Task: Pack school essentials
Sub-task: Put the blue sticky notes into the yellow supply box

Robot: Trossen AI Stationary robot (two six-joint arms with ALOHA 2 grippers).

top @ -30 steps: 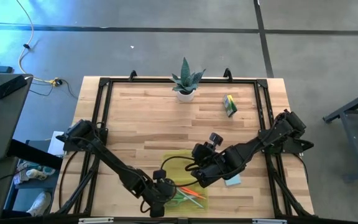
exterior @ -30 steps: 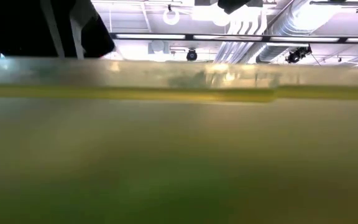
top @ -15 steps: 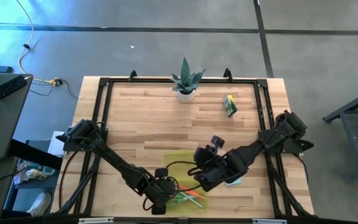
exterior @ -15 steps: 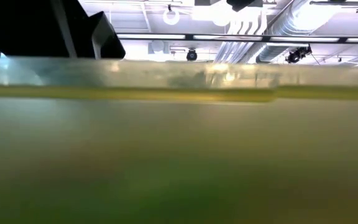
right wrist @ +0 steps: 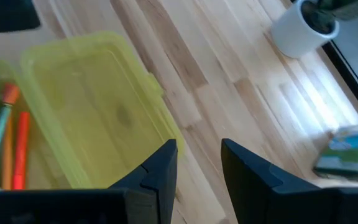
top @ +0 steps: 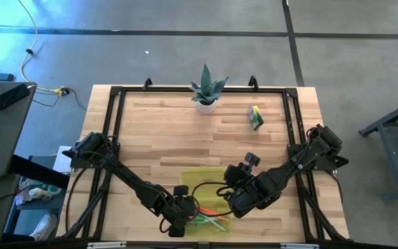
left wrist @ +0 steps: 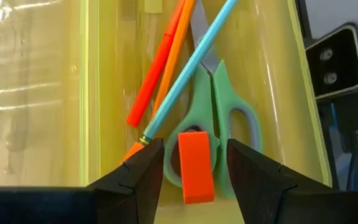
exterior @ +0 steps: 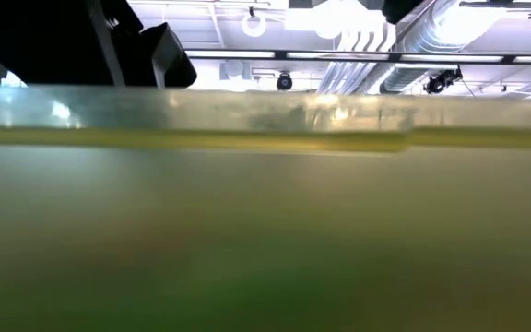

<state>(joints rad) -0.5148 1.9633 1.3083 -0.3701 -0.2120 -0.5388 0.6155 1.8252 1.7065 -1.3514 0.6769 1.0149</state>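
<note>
A translucent yellow-green case [top: 202, 181] lies open near the table's front edge. In it lie green-handled scissors [left wrist: 241, 124], an orange pencil [left wrist: 173, 56], a red marker [left wrist: 151, 81] and a pale blue pencil [left wrist: 185, 68]. A small red eraser [left wrist: 196, 167] rests on the scissors' handles. My left gripper [left wrist: 194, 148] hangs open over the case, one finger on each side of the eraser with a gap at both. My right gripper [right wrist: 199, 152] stands open just right of the case [right wrist: 98, 106], with bare wood between its fingers. The notepad is hidden.
A potted spiky plant [top: 206, 90] stands at the far edge. A green-yellow crayon box [top: 256, 116] lies at the far right. The case's wall [exterior: 265, 231] fills the low view. A black frame [top: 116, 93] borders the table.
My right gripper has moved from the case toward the table's right and near edges, and its arm now covers the light-blue notepad. My left gripper has barely moved over the case.
</note>
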